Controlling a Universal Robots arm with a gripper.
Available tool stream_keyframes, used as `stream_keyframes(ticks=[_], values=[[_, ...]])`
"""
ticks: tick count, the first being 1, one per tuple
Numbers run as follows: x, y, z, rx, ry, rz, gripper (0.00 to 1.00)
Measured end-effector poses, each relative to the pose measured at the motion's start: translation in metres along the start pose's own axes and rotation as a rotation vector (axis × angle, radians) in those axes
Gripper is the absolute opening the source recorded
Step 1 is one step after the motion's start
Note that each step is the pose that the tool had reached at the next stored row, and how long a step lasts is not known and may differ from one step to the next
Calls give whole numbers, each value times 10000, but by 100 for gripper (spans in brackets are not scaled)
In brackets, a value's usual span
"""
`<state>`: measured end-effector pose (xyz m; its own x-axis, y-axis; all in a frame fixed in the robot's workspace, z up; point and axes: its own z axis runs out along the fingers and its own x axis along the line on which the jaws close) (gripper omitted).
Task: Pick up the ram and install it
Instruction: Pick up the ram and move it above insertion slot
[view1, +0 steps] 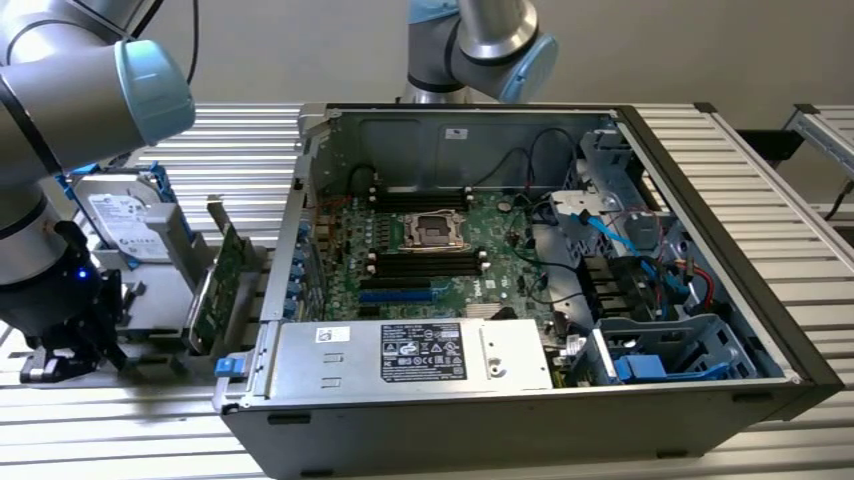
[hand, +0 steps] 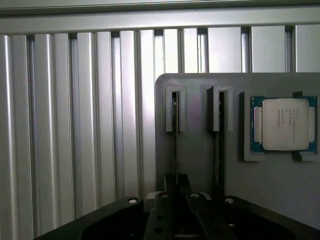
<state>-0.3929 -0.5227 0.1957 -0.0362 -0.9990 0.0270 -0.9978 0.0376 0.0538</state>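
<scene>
Jaws of the gripper (hand: 177, 181) are closing at the ram (hand: 175, 140), which runs straight ahead in a grey holder (hand: 196, 150).

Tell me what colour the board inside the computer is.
The motherboard is green; exterior view shows it best.

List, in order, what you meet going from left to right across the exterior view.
Black end effector, silver hard drive, upright green expansion card, square metal processor socket, grey drive cage with blue clips.
</scene>
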Motion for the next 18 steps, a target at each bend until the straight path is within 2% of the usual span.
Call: stream_keyframes(ticks=[18], values=[[1,0,-7,0,0,16,14]])
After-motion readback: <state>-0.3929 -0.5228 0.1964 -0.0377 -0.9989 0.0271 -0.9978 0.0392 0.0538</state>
